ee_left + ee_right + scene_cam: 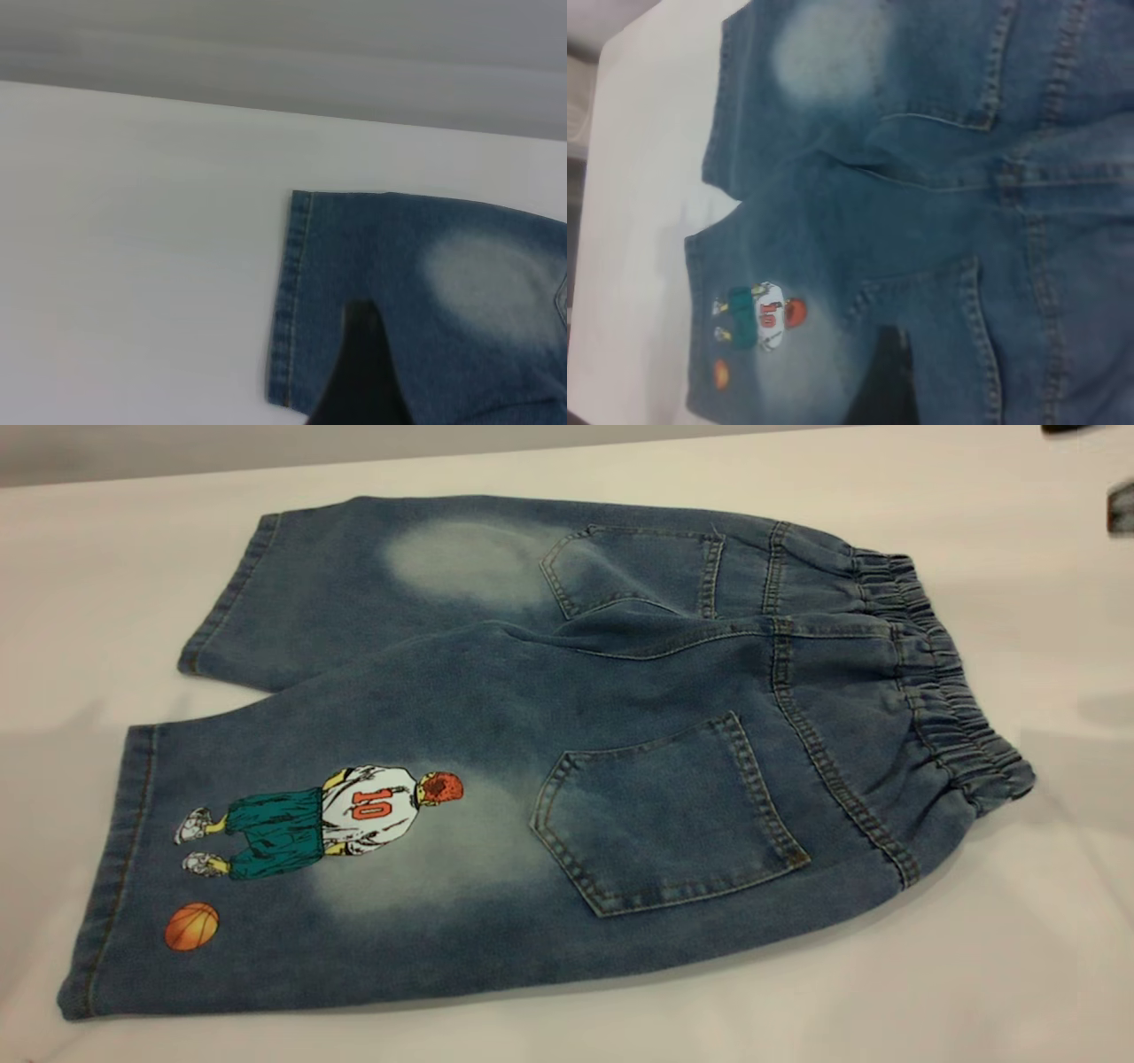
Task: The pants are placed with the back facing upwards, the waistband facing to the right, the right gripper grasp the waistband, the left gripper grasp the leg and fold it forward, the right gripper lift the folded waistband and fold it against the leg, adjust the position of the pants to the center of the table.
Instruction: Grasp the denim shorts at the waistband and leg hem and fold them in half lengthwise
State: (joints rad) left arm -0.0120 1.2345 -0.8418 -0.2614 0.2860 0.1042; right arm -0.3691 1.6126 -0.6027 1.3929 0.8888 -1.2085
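The pants [567, 762] lie flat on the table [1019, 957], back pockets up. The ruffled waistband [948, 682] points right. The leg [292, 841] with the number 10 player print and orange ball lies nearest the front edge, and the plain leg [372, 576] with a pale patch lies behind it. In the left wrist view a dark part of my left gripper [359, 376] hangs over the plain leg's hem [292, 301]. In the right wrist view a dark part of my right gripper [881, 381] hangs above the pants [939, 212], beside a back pocket [930, 328] and the print [762, 314]. Neither gripper touches the denim.
The white table cloth [106, 602] spreads out on every side of the pants. Two small dark blurred shapes [1121, 509] show at the far right edge of the exterior view. The table's far edge [266, 102] meets a grey wall.
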